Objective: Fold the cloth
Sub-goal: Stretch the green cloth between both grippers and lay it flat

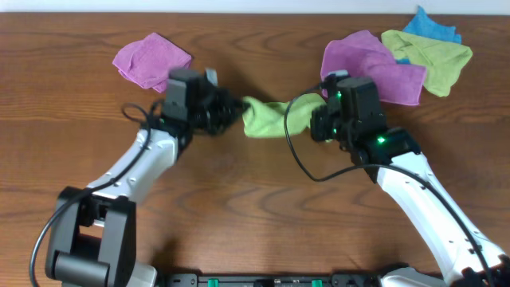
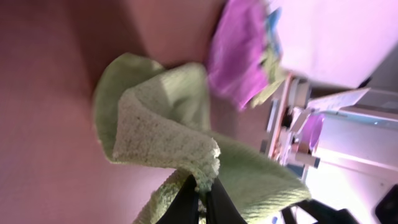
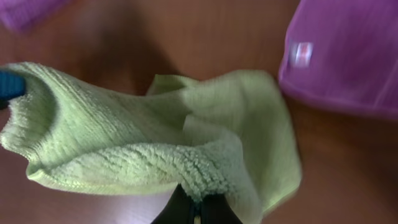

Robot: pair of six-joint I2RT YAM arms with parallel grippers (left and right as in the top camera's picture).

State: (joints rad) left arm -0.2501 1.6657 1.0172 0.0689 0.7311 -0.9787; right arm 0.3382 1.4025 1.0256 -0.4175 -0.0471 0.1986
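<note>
The lime-green cloth hangs stretched between my two grippers above the middle of the table. My left gripper is shut on its left edge; in the left wrist view the cloth is pinched between the dark fingers. My right gripper is shut on its right edge; in the right wrist view the cloth bunches above the closed fingers. The white tag is visible on a purple cloth.
A purple cloth lies at the back left. At the back right lie another purple cloth, a paler green cloth and a blue cloth. The purple cloth with a tag is close to my right gripper.
</note>
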